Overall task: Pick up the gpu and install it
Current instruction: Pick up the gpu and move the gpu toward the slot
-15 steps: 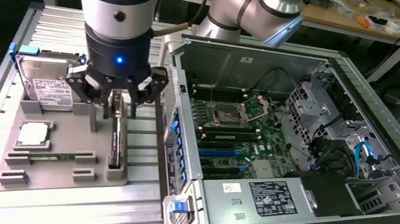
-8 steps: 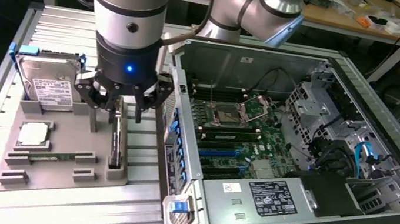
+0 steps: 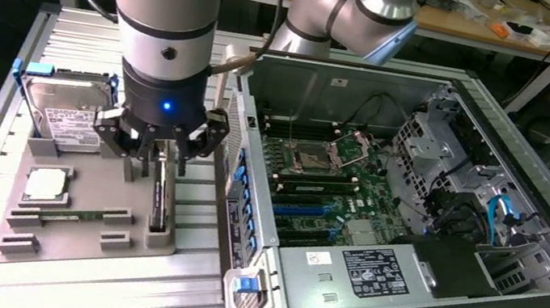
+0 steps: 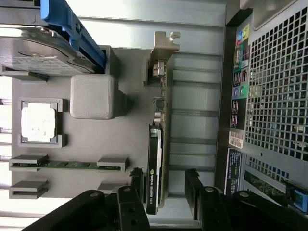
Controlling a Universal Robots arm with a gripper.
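The gpu (image 4: 156,159) is a thin dark card standing edge-on in a slot of the grey holder tray (image 4: 125,144), its silver bracket (image 4: 161,53) at one end. In the exterior view the gpu (image 3: 160,198) stands at the tray's side nearest the computer case. My gripper (image 3: 161,149) hangs just above its upper end. In the wrist view my gripper (image 4: 164,186) is open, with one of the black fingers (image 4: 137,185) on each side of the card. One finger is close to the card, the other stands a small gap away.
The tray (image 3: 76,243) also holds a silver hard drive (image 3: 67,119), a square processor (image 3: 44,185) and a green memory stick (image 3: 69,215). The open computer case (image 3: 520,264), with its motherboard (image 3: 314,184) and blue slots (image 3: 295,206), lies at the exterior view's right, its wall close to the gripper.
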